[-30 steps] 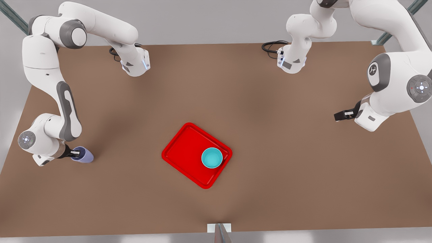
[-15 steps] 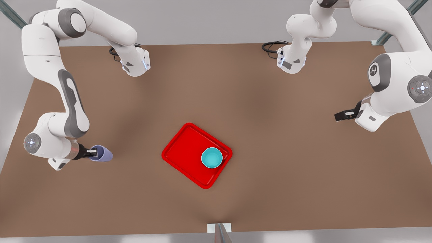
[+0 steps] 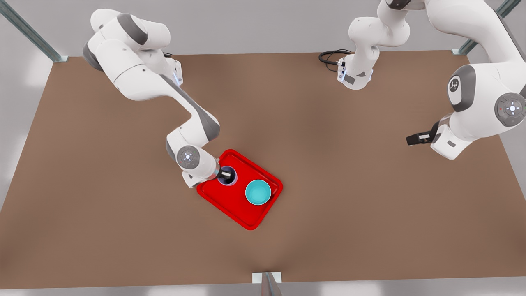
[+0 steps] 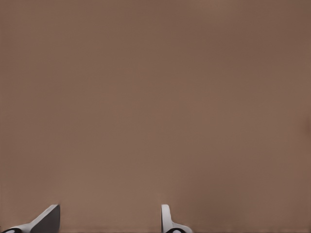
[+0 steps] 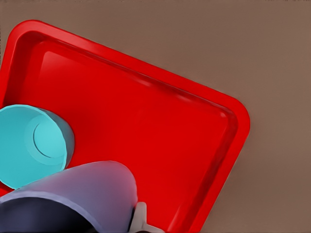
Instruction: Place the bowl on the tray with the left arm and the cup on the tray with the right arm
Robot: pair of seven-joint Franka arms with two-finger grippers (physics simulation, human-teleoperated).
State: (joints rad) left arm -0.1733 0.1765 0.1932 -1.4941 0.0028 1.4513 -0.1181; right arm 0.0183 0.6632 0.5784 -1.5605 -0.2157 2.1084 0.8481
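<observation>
Soft, even light falls from above; the brown table (image 3: 328,205) carries faint, diffuse shadows beneath the arms. The red tray (image 5: 194,160) shows pale glare along its rim. Both wrist views look slightly smeared.

The tray (image 3: 230,201) had the bowl (image 3: 258,192) on its half toward the front view's right. The cup (image 3: 228,176), pinched by the right gripper (image 3: 224,174), hung over the other half, close beside the bowl. Bare red floor lay open nearer the camera. The left gripper (image 3: 413,140) waited, fingers apart, over bare table (image 3: 349,230), well apart.
</observation>
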